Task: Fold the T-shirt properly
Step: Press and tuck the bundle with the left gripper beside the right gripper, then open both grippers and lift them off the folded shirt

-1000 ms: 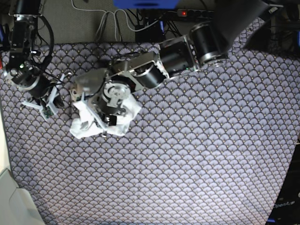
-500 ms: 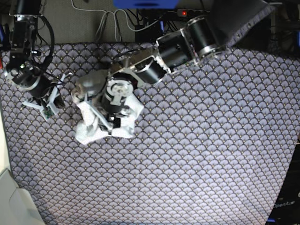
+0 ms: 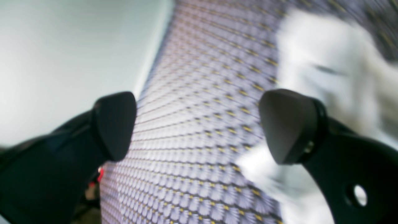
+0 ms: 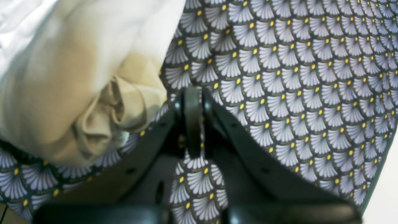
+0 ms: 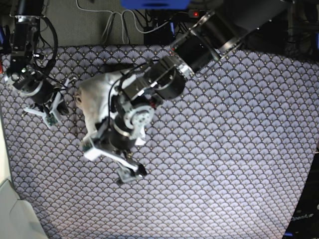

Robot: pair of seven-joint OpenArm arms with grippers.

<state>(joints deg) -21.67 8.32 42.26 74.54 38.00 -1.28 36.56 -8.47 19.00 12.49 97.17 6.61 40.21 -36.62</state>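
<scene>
The T-shirt (image 5: 94,94) lies as a crumpled white bundle on the patterned cloth at the centre left, partly under my left arm. In the base view my left gripper (image 5: 110,159) hangs just in front of the bundle, open wide and holding nothing. The left wrist view shows the left gripper (image 3: 202,124) with only patterned cloth between its black pads (image 3: 115,124), and the blurred T-shirt (image 3: 326,59) off to the right. My right gripper (image 5: 51,117) is held shut above the cloth to the left of the shirt. In the right wrist view the right gripper (image 4: 192,93) is empty, the T-shirt (image 4: 77,62) beside it.
A fan-patterned tablecloth (image 5: 224,164) covers the whole work surface. Cables and a power strip (image 5: 199,13) run along the back edge. A pale surface (image 5: 12,211) borders the table at the lower left. My left arm's thick links (image 5: 199,45) cross the back middle.
My left gripper has opened wide, let go of the T-shirt and moved toward the front of the table. The bundle now lies behind it. The right arm has stayed still.
</scene>
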